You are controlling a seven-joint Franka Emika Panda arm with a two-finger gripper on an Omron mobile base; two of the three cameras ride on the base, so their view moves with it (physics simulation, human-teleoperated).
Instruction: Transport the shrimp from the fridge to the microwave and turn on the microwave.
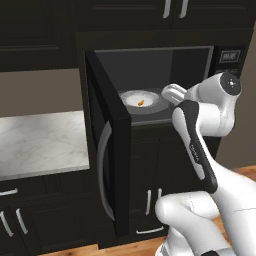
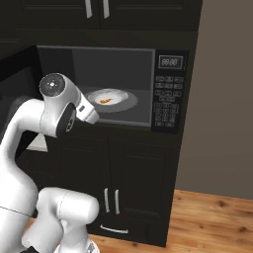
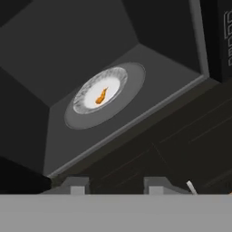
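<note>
orange shrimp (image 3: 101, 95) lay in a white dish on the microwave (image 3: 172, 72) turntable (image 3: 77, 118), upper left of centre; gripper (image 3: 115, 185) at bottom edge, well apart, parted, empty.

Arm: rises from the base, folds at a high elbow, forearm reaching forward and slightly down.
Wrist: level with the elbow joint, white cuff turned away from the base cameras.
Gripper (image 3: 114, 186): two grey fingertips (image 3: 76, 185) at the bottom of the hand view, set apart.
Jaws: parted, nothing between them.
Hold: none; fingertips touch nothing.
</note>
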